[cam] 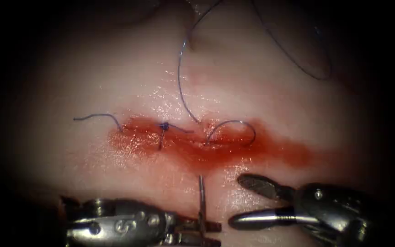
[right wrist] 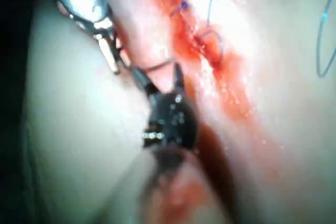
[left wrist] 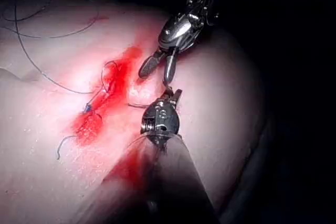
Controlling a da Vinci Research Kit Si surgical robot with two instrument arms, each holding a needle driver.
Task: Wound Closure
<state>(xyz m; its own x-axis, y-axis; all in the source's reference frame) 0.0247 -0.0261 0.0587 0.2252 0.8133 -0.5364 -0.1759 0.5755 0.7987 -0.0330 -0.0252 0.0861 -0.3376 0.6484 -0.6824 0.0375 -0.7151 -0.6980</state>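
the tissue is pale, glossy and softly domed, with a cut running across it, smeared in wet red fluid. a knot of dark blue thread sits on the cut toward its left, with a short curled tail lying out to the left. further right the thread comes down from above in a long thin line, enters at the cut and forms a small round loop over the red patch; more thread lies in a wide arc on the tissue at the upper right.

below the cut, the left tool has its jaws clamped on the needle, a slim shiny steel curve seen nearly edge-on, so it looks like a straight pin standing up from the jaws. its upper end lies close to the tissue just below the cut; i cannot tell whether it is in the tissue, nor where along its curve it is held.

just beside it, the right tool is a dull metal pair of long rounded jaws, spread wide apart, holding nothing.
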